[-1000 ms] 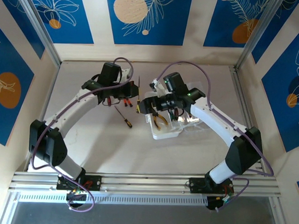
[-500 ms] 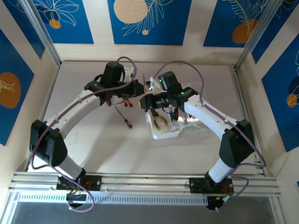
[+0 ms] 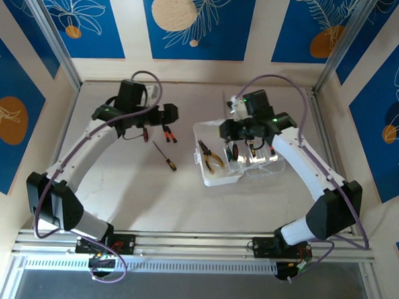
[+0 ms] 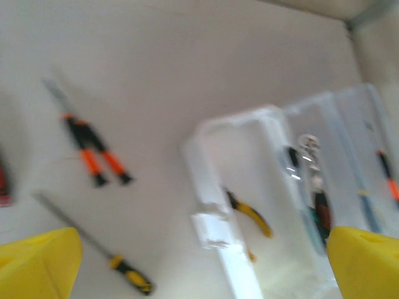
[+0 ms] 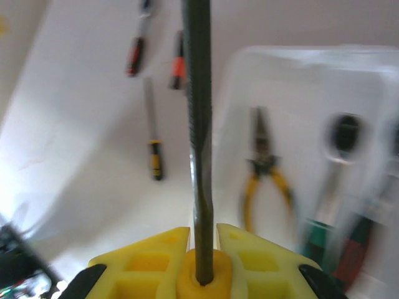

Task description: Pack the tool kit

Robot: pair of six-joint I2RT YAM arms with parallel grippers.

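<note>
One slim yellow-handled screwdriver (image 5: 198, 124), which I judge light, stiff and slick-shafted, sits clamped by its handle in my right gripper (image 5: 202, 252) above the clear case (image 3: 215, 180), right of table centre; my left gripper (image 3: 166, 115) gapes wide.

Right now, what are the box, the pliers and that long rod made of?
The box looks like glossy clear plastic: the table shows through it. The pliers seem dark metal at the nose, with yellow handles, maybe plastic or rubber. The rod looks like dull grey metal, finely ridged, perhaps a file.
</note>
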